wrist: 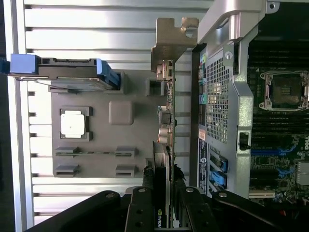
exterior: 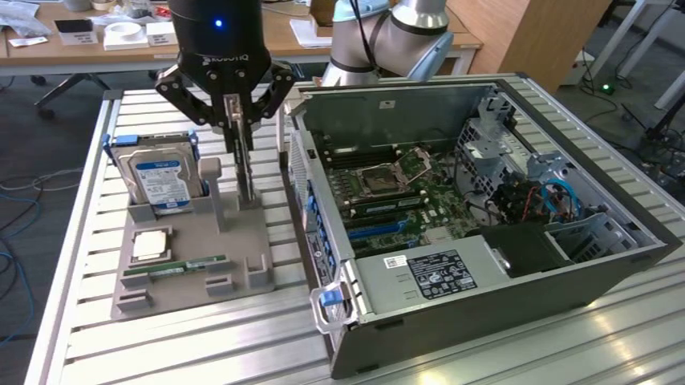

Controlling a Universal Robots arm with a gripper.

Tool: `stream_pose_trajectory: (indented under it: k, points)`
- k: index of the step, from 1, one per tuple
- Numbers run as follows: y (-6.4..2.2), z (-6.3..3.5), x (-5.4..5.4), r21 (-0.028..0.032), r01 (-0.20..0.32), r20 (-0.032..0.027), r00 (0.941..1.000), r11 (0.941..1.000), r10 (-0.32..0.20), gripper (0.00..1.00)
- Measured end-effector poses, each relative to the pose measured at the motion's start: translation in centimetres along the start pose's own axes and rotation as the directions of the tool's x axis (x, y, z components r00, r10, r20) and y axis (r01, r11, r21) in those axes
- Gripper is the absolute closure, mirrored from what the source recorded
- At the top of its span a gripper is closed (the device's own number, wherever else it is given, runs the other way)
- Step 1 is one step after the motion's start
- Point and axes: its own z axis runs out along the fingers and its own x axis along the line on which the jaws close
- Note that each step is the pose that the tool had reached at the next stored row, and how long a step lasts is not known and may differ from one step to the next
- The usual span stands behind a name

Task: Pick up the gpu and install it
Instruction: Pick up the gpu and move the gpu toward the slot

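The gpu (exterior: 245,172) is gripped edge-on between the narrowly set fingers (wrist: 139,212) of the gripper (exterior: 240,127), reaching below them into the holder (exterior: 241,241), and is probably best kept upright and drawn straight so that the bracket (wrist: 171,43) is not snagged.

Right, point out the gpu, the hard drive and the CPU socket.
gpu (wrist: 175,41): wrist view, on its silvery end bracket.
hard drive (exterior: 159,178): exterior view, on its blue label.
CPU socket (exterior: 390,178): exterior view, on the socket's middle, inside the case.

Wooden desk (exterior: 64,51) behind; cables (exterior: 18,189) on dark floor (exterior: 64,128)
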Motion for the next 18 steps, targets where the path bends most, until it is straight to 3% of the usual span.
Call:
stream_pose_trajectory:
  k: [5, 18]
  points:
    - [0.0, -0.28, 0.0, 0.0004, 0.0, -0.0005, 1.0, 1.0, 0.0, 0.74]
    - [0.03, -3.09, -0.1, 0.0001, 0.0, -0.0002, 1.0, 1.0, 0.0, 0.74]
